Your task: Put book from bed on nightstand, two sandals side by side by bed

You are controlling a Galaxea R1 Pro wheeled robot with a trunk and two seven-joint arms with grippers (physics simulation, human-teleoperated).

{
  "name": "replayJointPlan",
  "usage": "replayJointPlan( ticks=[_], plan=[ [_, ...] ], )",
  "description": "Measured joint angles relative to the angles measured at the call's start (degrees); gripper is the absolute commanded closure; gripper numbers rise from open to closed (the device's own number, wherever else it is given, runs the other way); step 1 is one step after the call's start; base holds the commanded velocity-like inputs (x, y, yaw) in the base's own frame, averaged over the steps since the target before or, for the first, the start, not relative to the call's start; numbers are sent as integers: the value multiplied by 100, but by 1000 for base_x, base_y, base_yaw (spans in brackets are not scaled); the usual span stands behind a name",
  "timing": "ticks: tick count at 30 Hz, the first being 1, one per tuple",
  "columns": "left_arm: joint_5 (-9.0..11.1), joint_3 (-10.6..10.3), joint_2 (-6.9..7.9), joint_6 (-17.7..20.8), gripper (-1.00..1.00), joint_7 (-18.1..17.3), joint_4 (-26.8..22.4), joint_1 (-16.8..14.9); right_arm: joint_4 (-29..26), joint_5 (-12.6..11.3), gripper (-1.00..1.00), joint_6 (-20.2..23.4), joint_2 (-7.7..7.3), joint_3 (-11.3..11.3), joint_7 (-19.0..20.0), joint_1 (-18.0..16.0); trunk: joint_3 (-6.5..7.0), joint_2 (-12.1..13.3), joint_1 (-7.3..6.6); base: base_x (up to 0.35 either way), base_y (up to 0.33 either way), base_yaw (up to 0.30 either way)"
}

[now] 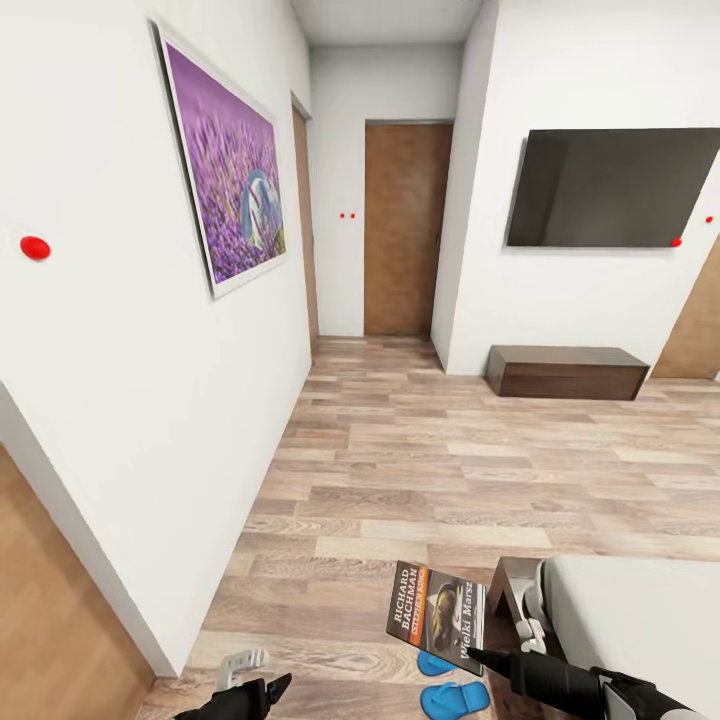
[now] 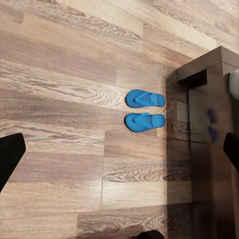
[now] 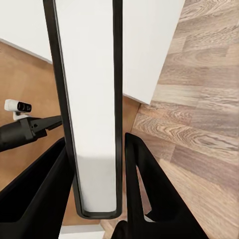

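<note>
We have the thin dark paperback book with white "RICHARD BACHMAN" lettering (image 1: 437,617) clamped in the right pincer (image 1: 482,656), low and right of centre in the head view, lifted clear of the light grey mattress of the dark-framed bed (image 1: 640,620) at the lower right. In the right wrist view the book's pale page edge (image 3: 89,109) runs up the frame between the two black fingers (image 3: 144,184), which press on either cover.

The two bright blue flat sandals (image 2: 144,109) lie side by side on the brown wood-plank floor (image 1: 450,470), just beside the bed's dark corner, so we judge that part done. What is left is the book's carry. No nightstand shows, so the next move calls for turning to find one and setting the book flat on its top.

The left pincer (image 1: 262,692) sits at the bottom edge, left of centre, its black fingers well apart with nothing between them.

Around us are white walls, a purple flower picture (image 1: 225,165) at upper left, a brown door (image 1: 405,228) at upper centre, and a dark wall screen (image 1: 605,187) above a low dark brown bench (image 1: 567,372) at right.
</note>
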Motion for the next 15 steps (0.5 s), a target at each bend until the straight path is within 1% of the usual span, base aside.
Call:
replayJointPlan(
  ticks=[10,15],
  plan=[
    [0,0,0,0,-100,0,0,0,0,0,100,0,0,-1,0,0,9,0,0,0,0,0],
    [-2,0,0,0,-100,0,0,0,1,0,100,0,0,-4,0,0,47,0,0,0,0,0]
  ],
)
